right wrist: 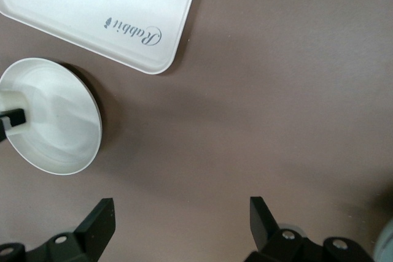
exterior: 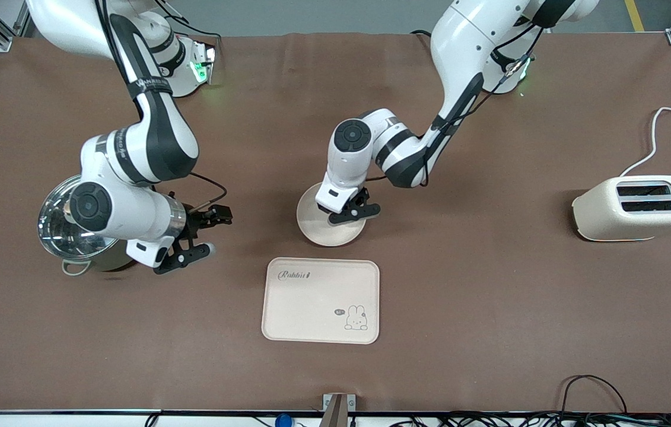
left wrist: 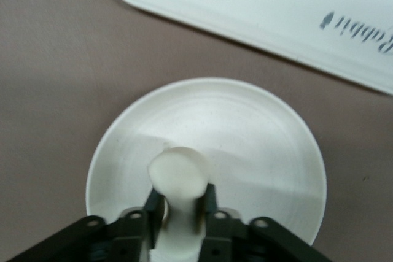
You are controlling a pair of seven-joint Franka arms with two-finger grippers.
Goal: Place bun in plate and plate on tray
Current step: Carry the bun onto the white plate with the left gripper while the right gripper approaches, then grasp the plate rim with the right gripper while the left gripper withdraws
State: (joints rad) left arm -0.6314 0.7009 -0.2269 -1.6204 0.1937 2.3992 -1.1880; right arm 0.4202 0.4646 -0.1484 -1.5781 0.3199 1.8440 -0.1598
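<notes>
The left gripper [left wrist: 179, 213] is over the plate [exterior: 317, 228], its fingers [left wrist: 153, 204] set either side of the bun [left wrist: 178, 179]; whether they grip it cannot be told. The tray [exterior: 320, 300] lies just beside the plate, nearer the front camera. The right gripper [right wrist: 182, 220] waits with jaws wide apart and empty beside a steel pot [exterior: 59, 228]. A toaster [exterior: 636, 207] stands toward the left arm's end.

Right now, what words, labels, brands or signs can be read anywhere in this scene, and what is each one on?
"Rabbit": cursive lettering on the tray, near one corner; it shows in both wrist views too.
Small tag beside the rabbit drawing on the tray: too small to read.
The toaster: any marking it may have is too small to read.
Lettering on the dark band of the right arm: too blurred to read.
The plate: no markings.
</notes>
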